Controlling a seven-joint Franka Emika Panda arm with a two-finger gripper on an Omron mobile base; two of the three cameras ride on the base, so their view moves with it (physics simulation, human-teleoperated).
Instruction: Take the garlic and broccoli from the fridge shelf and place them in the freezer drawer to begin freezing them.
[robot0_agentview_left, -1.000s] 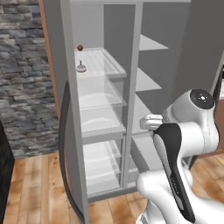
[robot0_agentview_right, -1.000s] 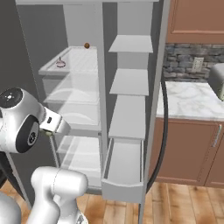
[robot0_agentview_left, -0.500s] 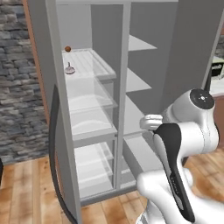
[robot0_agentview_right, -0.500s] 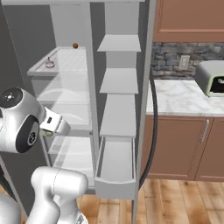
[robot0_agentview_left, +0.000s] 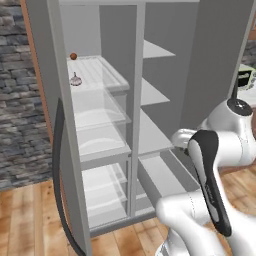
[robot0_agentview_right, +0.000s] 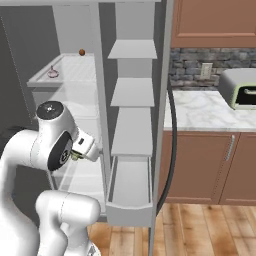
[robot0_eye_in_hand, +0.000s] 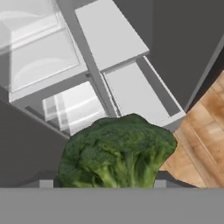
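The claw (robot0_eye_in_hand: 103, 186) grips the broccoli (robot0_eye_in_hand: 117, 151), whose green head rises right above the fingertips in the hand view and covers them; in the right base view a speck of green shows at the hand (robot0_agentview_right: 76, 155), tucked close to the robot's own shoulder. Ahead of the claw and below it, the freezer drawer (robot0_eye_in_hand: 133, 94) stands pulled out, its pale floor bare and its low front wall (robot0_agentview_right: 129, 215) nearest the wooden floor (robot0_eye_in_hand: 201, 131). Straight beyond the drawer sits a plain grey shelf (robot0_eye_in_hand: 110, 33), one of a stack (robot0_agentview_right: 132, 50) that fills the narrow compartment above it. To the side of the drawer, across the upright divider (robot0_eye_in_hand: 89, 61), lie the clear curved-front bins (robot0_eye_in_hand: 74, 107), which crowd that flank. High above the claw and well apart from it, the fridge shelf (robot0_agentview_left: 102, 70) carries the garlic (robot0_agentview_left: 75, 79) near its front edge and a small orange-brown ball (robot0_agentview_left: 73, 56) farther back. The open fridge door (robot0_agentview_left: 62, 165) with its dark handle bounds one side, the other door edge (robot0_agentview_right: 162, 100) with its handle the other. Past that door stands the marble tabletop (robot0_agentview_right: 210, 111) with a toaster oven (robot0_agentview_right: 240, 90). Open room lies over the drawer and over the floor in front of it.
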